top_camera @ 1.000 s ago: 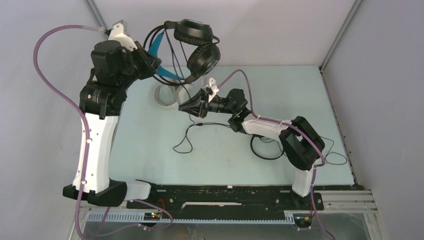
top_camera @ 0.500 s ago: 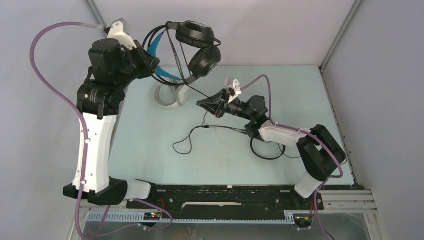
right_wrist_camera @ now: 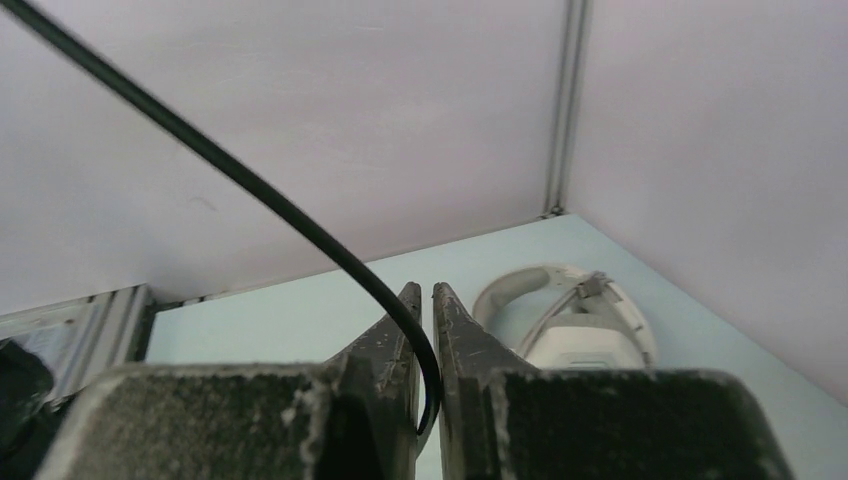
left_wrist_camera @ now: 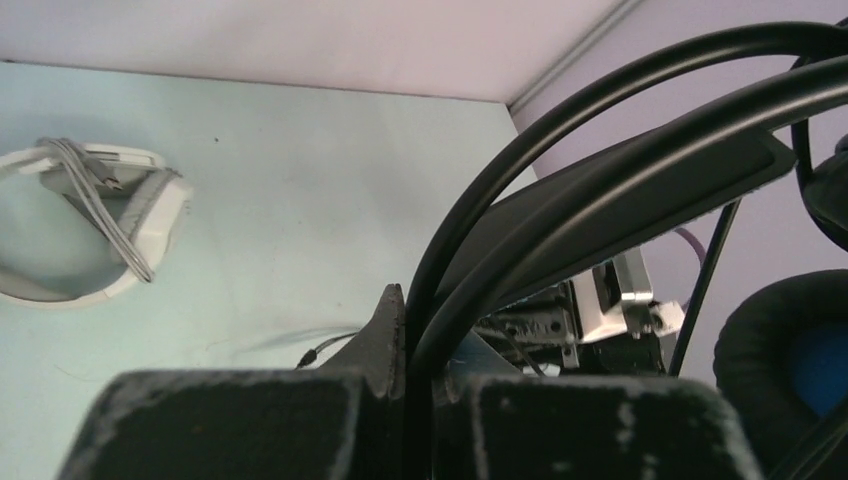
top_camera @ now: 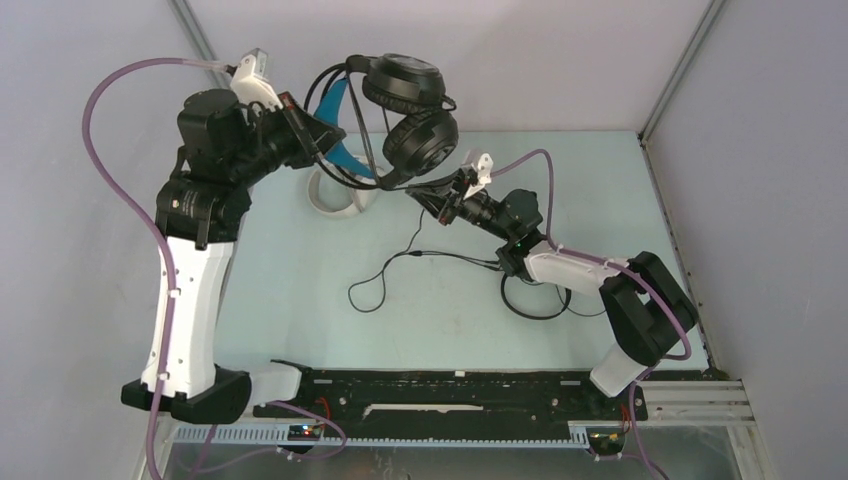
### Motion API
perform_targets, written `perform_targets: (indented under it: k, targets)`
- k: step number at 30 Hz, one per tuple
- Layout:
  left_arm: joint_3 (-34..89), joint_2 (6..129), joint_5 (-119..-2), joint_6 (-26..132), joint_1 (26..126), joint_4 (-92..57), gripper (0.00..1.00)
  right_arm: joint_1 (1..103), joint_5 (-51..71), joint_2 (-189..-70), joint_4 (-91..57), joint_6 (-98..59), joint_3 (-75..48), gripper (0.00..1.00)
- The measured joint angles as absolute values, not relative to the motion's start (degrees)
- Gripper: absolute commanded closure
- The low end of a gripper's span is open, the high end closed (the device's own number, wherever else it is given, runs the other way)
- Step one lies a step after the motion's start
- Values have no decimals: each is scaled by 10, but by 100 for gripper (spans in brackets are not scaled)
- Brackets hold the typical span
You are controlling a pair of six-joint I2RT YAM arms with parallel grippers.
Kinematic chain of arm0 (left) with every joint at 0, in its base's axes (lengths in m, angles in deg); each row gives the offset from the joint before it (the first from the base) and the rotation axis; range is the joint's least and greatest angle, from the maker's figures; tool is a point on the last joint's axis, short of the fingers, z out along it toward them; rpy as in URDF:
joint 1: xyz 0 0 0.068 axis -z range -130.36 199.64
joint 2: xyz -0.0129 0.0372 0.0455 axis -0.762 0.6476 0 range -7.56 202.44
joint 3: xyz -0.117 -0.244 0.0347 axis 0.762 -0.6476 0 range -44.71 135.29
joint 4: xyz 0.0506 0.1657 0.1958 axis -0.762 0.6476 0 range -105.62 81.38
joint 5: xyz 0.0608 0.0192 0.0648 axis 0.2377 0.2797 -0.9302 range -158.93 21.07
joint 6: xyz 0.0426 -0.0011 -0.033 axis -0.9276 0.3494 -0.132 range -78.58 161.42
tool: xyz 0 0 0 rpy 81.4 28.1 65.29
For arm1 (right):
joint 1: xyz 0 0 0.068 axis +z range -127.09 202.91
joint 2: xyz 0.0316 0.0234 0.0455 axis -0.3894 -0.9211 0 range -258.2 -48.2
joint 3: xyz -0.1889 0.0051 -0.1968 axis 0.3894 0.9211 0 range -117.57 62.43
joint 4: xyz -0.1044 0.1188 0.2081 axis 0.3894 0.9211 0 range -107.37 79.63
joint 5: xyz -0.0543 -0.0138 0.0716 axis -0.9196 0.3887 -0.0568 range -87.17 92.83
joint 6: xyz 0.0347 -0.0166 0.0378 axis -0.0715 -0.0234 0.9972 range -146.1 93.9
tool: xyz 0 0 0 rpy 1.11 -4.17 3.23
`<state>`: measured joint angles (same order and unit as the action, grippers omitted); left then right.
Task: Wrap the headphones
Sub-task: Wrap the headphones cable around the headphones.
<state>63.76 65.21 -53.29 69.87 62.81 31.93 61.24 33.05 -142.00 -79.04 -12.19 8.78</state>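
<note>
the left pincer was shut tight on the band of the black headphones. it held them up in the air at the far left. the two ear cups hung one over the other, and one showed blue inside. the right pincer was almost shut and pinched the thin black cord just in front of the cups. more of the cord lay in loose loops on the table. the white headphones lay flat at the far left, under the lifted pair.
</note>
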Motion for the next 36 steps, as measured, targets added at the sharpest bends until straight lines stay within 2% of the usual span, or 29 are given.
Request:
perform_targets:
  k: [10, 14, 17, 23, 29, 36]
  targets:
    - [599, 617, -445, 677, 628, 340, 100, 582, 251, -1419, -807, -144, 92, 83]
    - [573, 610, -417, 651, 628, 354, 100, 575, 239, -1419, -825, -144, 92, 88]
    - [563, 615, -404, 632, 628, 370, 100, 574, 236, -1419, -832, -144, 92, 100]
    - [562, 630, -393, 580, 631, 391, 100, 568, 253, -1418, -832, -143, 92, 100]
    - [513, 623, -408, 484, 648, 384, 100, 556, 306, -1381, -764, -149, 99, 100]
    - [461, 622, -460, 337, 679, 368, 100, 547, 368, -1293, -576, -181, 100, 100]
